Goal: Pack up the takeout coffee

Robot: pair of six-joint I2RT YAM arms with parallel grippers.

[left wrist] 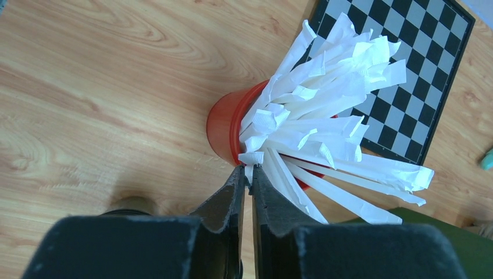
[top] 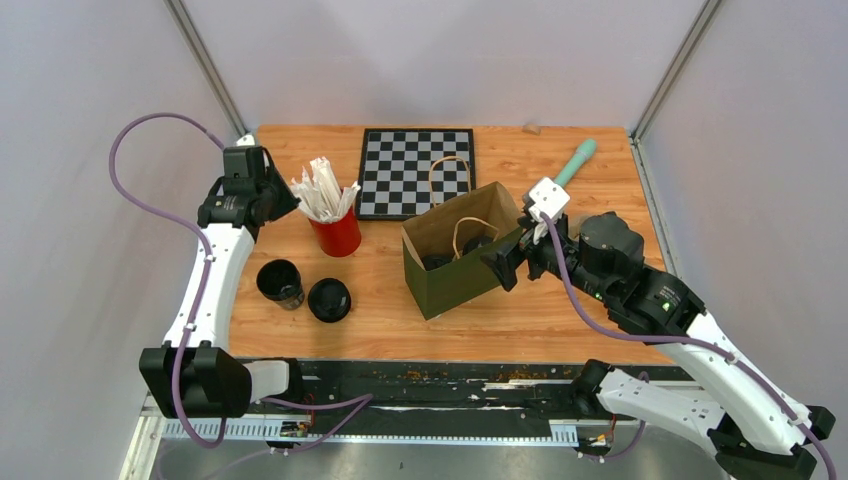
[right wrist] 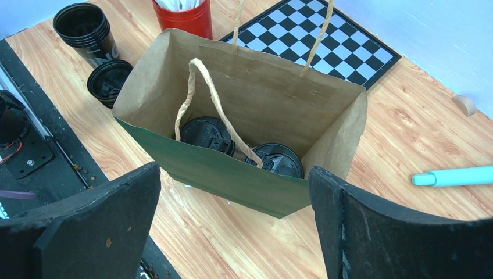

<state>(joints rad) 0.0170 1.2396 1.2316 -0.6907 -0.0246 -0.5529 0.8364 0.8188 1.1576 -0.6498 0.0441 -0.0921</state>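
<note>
On the table the bag stands open. Two lidded cups are seen on its floor. An open cup and a loose lid lie side by side near the left arm, well apart from the bag. The right gripper is spread wide just beside the bag, with nothing in it. The left gripper is at the left side of the red cup, its fingers pressed almost together on the end of one wrapped straw. How firmly that end is nipped cannot be told.

The step in hand is judged to be the drawing of a single straw for the bag. The pinch should be finished on that one end only, so that no neighbouring wrappers are caught. The straw is best pulled along its own lean, so that the red cup is not tipped and the bunch is not dragged out with it. At the bag, the paper handle lying across the mouth should be avoided.
</note>
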